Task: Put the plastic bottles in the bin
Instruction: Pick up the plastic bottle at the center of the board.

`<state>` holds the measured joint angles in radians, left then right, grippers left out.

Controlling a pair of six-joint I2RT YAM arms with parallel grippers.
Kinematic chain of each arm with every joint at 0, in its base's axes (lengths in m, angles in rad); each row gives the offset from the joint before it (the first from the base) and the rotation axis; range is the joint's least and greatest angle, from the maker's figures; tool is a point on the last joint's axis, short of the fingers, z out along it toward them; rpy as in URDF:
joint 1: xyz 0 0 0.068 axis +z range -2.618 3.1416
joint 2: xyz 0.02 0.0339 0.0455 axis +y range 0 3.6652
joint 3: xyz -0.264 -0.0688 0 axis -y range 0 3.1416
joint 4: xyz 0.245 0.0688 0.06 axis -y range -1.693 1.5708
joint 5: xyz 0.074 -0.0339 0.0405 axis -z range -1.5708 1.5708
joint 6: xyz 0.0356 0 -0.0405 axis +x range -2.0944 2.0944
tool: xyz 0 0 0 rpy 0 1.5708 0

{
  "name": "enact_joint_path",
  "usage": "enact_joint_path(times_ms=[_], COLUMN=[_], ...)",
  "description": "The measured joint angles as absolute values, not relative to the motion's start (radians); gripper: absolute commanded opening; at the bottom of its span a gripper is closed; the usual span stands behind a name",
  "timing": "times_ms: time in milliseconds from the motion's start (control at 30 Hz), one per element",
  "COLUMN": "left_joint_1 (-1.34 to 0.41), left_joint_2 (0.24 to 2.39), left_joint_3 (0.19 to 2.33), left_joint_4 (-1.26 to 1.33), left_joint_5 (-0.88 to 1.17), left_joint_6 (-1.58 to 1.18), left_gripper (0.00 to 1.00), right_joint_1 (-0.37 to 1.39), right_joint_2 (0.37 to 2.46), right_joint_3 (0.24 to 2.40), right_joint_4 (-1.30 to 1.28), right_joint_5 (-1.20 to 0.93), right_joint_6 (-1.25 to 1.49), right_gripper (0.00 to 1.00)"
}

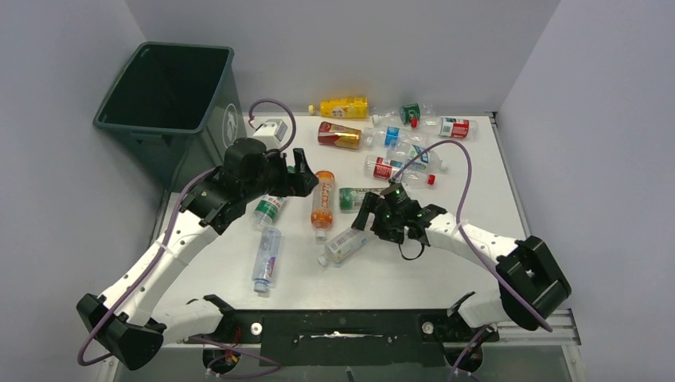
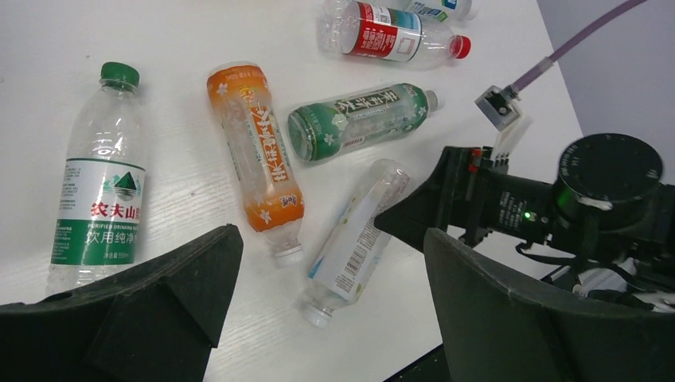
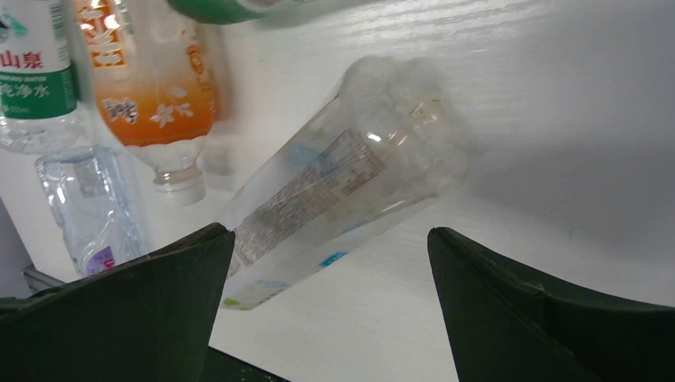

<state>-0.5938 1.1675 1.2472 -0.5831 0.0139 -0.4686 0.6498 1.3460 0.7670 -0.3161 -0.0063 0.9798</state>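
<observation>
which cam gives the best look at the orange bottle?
Left wrist: the orange bottle lies whole and sharp, label readable, white cap towards the camera. Top external shows it whole but small. Right wrist catches only its blurred neck end, the rest cut off.

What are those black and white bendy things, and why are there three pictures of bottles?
They are two robot arms, each with two fingers for grabbing. One picture looks down from above. The other two come from little cameras on the arms' wrists, so you see dark fingers at the bottom. Plastic drink bottles lie scattered on the white table: an orange bottle, a clear bottle with a green label, and more. The big dark green plastic bin stands beside the table at the far left. The right arm's fingers hang open over a clear bottle with a white label. The left arm's fingers are open too. Nothing is held.
</observation>
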Motion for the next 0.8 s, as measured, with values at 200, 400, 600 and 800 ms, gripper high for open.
enact_joint_path(times_ms=[200, 400, 600, 800], left_joint_1=[-0.609, -0.619, -0.631, -0.643], left_joint_2=[1.122, 1.115, 1.113, 1.096], left_joint_3=[1.233, 1.220, 1.186, 1.139], left_joint_4=[-0.585, -0.588, -0.595, -0.602], left_joint_5=[0.010, 0.010, 0.020, 0.065], left_joint_6=[-0.488, -0.494, -0.499, -0.520], left_gripper=[0.85, 0.85, 0.85, 0.85], right_joint_1=[0.610, 0.587, 0.575, 0.575], right_joint_2=[1.456, 1.536, 1.584, 1.576], right_joint_3=[0.770, 0.808, 0.827, 0.823], right_joint_4=[-0.259, -0.226, -0.200, -0.193], right_joint_5=[-0.033, -0.043, -0.060, -0.066], right_joint_6=[0.984, 0.976, 0.959, 0.946], right_gripper=[0.98, 0.99, 0.83, 0.66])
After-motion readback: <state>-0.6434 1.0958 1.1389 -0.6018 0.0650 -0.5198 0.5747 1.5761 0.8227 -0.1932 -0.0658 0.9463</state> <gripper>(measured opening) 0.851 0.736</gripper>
